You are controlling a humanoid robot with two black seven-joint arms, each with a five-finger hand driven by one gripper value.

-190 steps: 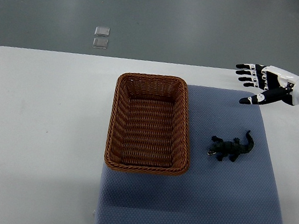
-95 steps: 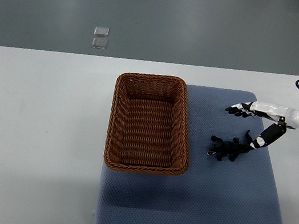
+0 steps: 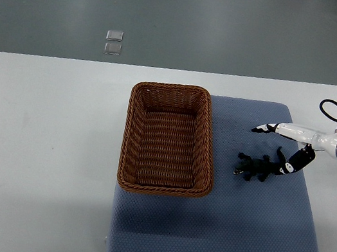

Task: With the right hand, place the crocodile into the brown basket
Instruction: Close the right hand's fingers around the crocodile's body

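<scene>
While the crocodile (image 3: 259, 166) lies outside the brown basket (image 3: 131, 139), right robot hand (image 3: 295, 131) spreads wide.

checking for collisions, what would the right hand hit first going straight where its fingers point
Probably the brown basket's right wall; the crocodile lies beside the right hand's line. Height unclear.

A white table (image 3: 41, 143) carries a blue padded mat (image 3: 235, 229) on its right half.
</scene>
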